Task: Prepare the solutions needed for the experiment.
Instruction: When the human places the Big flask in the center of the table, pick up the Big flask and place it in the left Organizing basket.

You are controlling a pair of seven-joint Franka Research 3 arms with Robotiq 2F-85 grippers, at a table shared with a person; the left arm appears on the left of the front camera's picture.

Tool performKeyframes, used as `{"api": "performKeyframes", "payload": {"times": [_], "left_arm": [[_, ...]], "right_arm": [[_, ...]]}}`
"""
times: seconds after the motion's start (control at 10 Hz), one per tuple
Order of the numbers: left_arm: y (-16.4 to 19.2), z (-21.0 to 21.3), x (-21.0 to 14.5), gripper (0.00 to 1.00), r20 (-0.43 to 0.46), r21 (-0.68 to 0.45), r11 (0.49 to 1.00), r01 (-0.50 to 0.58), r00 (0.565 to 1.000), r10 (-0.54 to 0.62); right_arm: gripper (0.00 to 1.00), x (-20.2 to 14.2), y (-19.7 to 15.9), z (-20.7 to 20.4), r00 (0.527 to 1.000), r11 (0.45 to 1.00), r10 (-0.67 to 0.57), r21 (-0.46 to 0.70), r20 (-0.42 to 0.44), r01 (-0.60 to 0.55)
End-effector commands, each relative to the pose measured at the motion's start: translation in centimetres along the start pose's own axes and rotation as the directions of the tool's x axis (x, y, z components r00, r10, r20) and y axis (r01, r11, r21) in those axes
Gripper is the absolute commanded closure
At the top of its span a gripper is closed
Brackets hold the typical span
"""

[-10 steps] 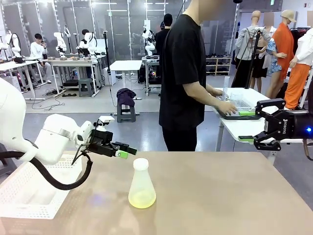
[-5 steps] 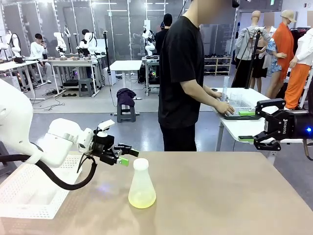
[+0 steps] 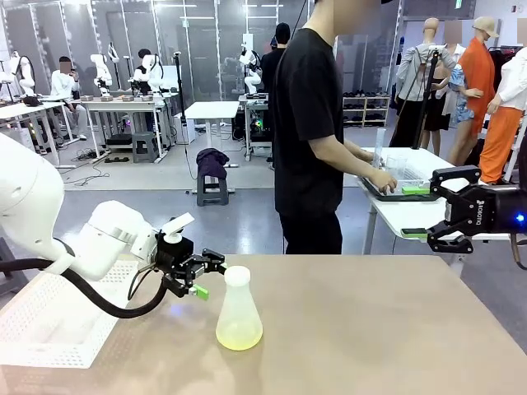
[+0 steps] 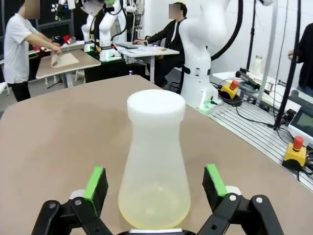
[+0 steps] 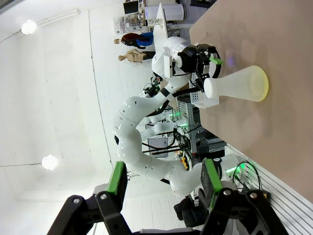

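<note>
Front view: a white frosted conical flask [image 3: 239, 309] stands upright on the brown tabletop [image 3: 370, 329], slightly toward nine o'clock of its centre, with the solutions [image 3: 240, 335], a shallow layer of pale yellow translucent liquid, lying in its base. The left gripper [image 3: 200, 276] is at the flask's nine o'clock, level with the neck and just beside it; its fingers [image 3: 198, 291] are spread wide and grasp nothing. Left wrist view: the flask [image 4: 154, 166] rises between the two green pads, one finger [image 4: 96, 183] at nine o'clock and the other at three o'clock, each clear of the glass; the yellow liquid [image 4: 154, 215] pools at the bottom. The right gripper [image 3: 440, 210] hovers above the three o'clock edge of the tabletop, well apart from the flask, its fingers parted and empty. Right wrist view, rolled sideways: the right gripper [image 5: 164, 178] shows both pads separated with open air between them, and the flask [image 5: 237, 84] appears far off at one o'clock beside the left arm. At twelve o'clock beyond the tabletop a person [image 3: 317, 132] in a black shirt stands turned aside, hands on a tray [image 3: 395, 191] on a separate white table. A white perforated basket [image 3: 49, 321] lies at the tabletop's nine o'clock edge.
</note>
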State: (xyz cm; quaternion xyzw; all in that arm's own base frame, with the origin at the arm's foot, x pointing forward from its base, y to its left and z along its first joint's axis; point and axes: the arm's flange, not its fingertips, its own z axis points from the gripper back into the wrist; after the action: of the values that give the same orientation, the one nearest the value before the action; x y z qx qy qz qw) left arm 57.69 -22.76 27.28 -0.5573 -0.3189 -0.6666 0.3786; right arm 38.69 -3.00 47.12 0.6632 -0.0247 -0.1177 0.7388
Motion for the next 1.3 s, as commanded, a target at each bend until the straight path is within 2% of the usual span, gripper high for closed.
{"api": "performKeyframes", "payload": {"times": [0.0, 0.1, 0.3, 0.5, 1.0, 1.2], "left_arm": [[0.1, 0.3, 0.1, 0.0, 0.003, 0.032, 0.999, -0.008, 1.0, 0.008], [0.0, 0.0, 0.0, 0.0, 0.0, 0.0, 1.0, 0.0, 1.0, 0.0], [2.0, -0.3, -1.2, 0.0, 0.101, -0.052, 0.998, 0.044, 0.994, -0.038], [3.2, -1.3, -1.7, 0.0, 0.13, -0.089, 0.994, 0.06, 0.99, -0.048], [4.1, -3.0, -2.3, 0.0, 0.239, -0.175, 0.984, 0.034, 0.971, 0.009], [4.1, -4.0, -1.9, 0.0, 0.251, -0.207, 0.978, 0.027, 0.968, 0.026]], "right_arm": [[0.23, -0.1, 0.0, 0.1, 1.0, 1.0, -0.001, 0.001, -0.005, 0.001], [0.23, -0.1, 0.0, 0.1, 1.0, 1.0, -0.001, 0.001, -0.005, 0.001], [0.23, -0.1, 0.0, 0.1, 1.0, 1.0, -0.001, 0.001, -0.005, 0.001], [0.23, -0.1, 0.0, 0.1, 1.0, 1.0, -0.001, 0.001, -0.005, 0.001], [0.23, -0.1, 0.0, 0.1, 1.0, 1.0, -0.001, 0.001, -0.005, 0.001], [0.23, -0.1, 0.0, 0.1, 1.0, 1.0, -0.001, 0.001, -0.005, 0.001]]}}
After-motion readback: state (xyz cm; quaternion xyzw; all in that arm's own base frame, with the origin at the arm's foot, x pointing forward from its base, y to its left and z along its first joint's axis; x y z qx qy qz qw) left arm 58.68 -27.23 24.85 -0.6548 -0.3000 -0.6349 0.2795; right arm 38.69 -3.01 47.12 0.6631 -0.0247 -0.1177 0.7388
